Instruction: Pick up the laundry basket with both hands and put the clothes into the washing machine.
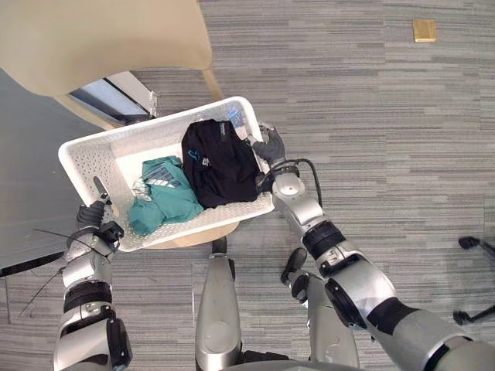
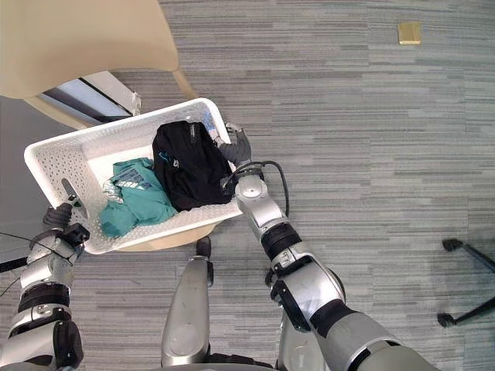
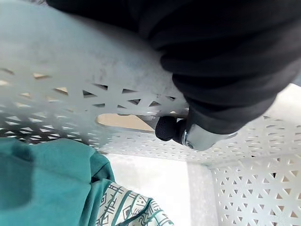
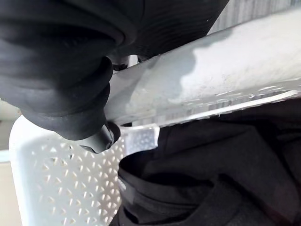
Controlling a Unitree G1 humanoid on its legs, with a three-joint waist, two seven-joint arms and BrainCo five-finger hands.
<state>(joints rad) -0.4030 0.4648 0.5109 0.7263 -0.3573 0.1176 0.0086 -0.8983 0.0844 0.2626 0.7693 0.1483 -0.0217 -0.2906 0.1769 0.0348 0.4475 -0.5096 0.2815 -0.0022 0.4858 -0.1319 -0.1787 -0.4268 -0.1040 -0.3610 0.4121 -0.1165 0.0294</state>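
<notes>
Left hand (image 1: 93,216) curled round basket (image 1: 116,143) end; right hand (image 1: 271,147) curled round opposite end; arms spread.

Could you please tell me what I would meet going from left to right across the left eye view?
The left hand gripping the laundry basket → teal garment → black garment → right hand → tan block on the floor.
</notes>
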